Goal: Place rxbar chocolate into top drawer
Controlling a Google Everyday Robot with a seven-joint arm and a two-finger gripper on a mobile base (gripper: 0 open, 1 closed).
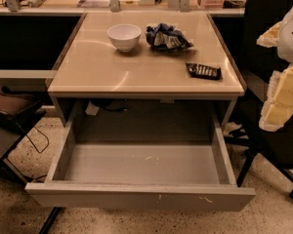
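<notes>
Camera view: the rxbar chocolate point(203, 70), a slim flat bar in a dark wrapper, lies near the right front corner of the smooth beige desktop point(136, 69); likely light, fairly stiff and slick, best pinched across its narrow width. Below, the grey metal top drawer point(136, 197) stands pulled out, floor scuffed. A white bowl point(124, 36) and crinkled blue-and-white bag point(167, 37) sit behind. The gripper point(282, 94) hangs at the right edge, well apart; it is open.
</notes>
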